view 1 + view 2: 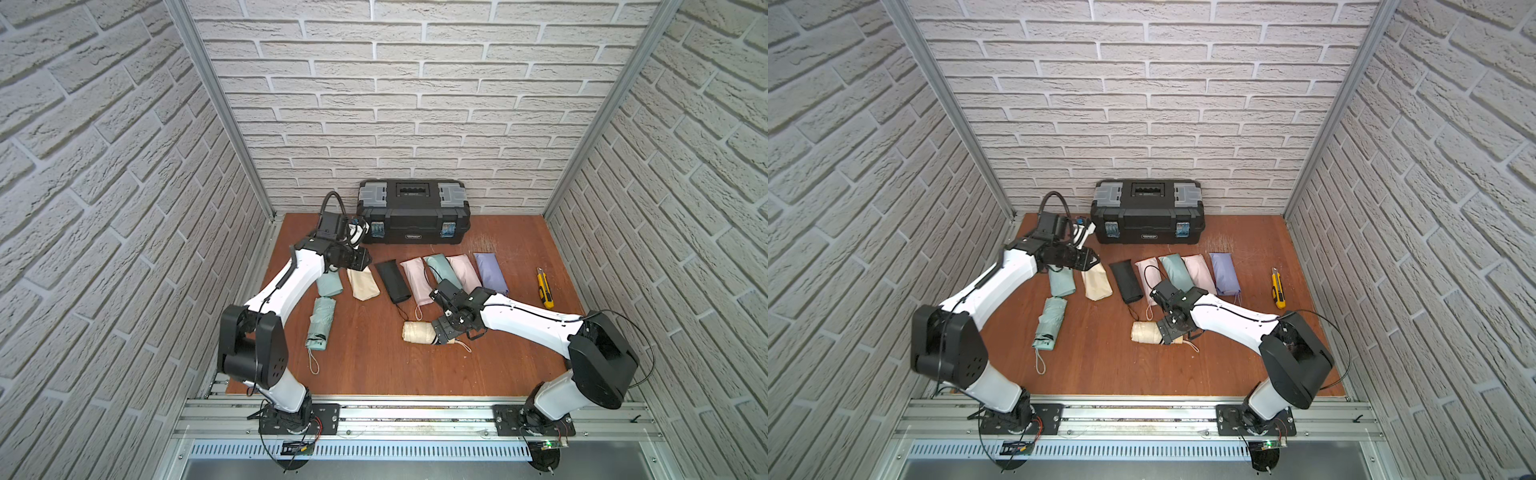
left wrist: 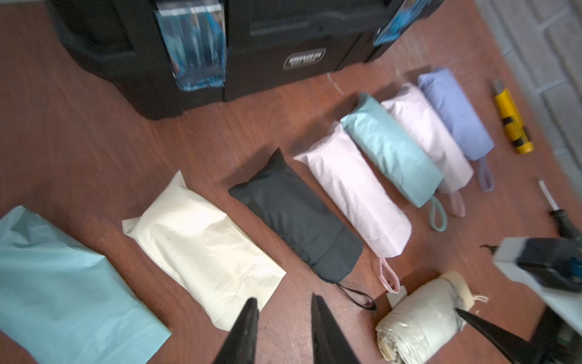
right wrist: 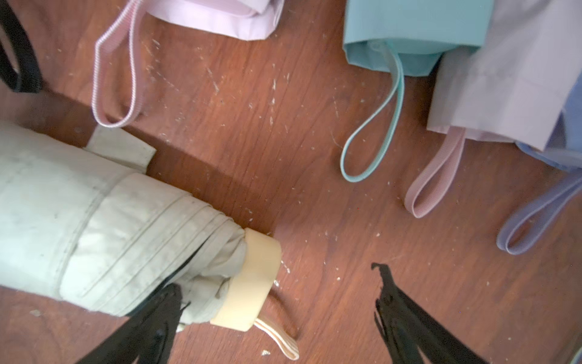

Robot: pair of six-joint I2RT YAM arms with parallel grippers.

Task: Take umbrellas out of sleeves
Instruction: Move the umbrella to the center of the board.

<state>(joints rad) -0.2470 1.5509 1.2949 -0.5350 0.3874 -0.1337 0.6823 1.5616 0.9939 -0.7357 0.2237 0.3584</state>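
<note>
A cream umbrella (image 1: 417, 332) lies bare on the table, its handle (image 3: 252, 280) toward my right gripper (image 3: 277, 277). That gripper is wide open, with one finger against the rolled fabric. A mint umbrella (image 1: 320, 324) lies bare to the left. Behind them rest a flat mint sleeve (image 1: 329, 284) and a flat cream sleeve (image 2: 201, 249). My left gripper (image 2: 283, 299) hovers open and holds nothing, just past the cream sleeve's mouth. Further right, black (image 1: 392, 280), pink (image 1: 415, 280), mint (image 1: 441, 268), pink (image 1: 464, 272) and lavender (image 1: 490, 272) sleeves lie plump, wrist loops sticking out.
A black toolbox (image 1: 413, 210) stands shut against the back wall. A yellow utility knife (image 1: 545, 289) lies at the right of the table. Brick-pattern walls close in on both sides, and a metal rail runs along the front edge.
</note>
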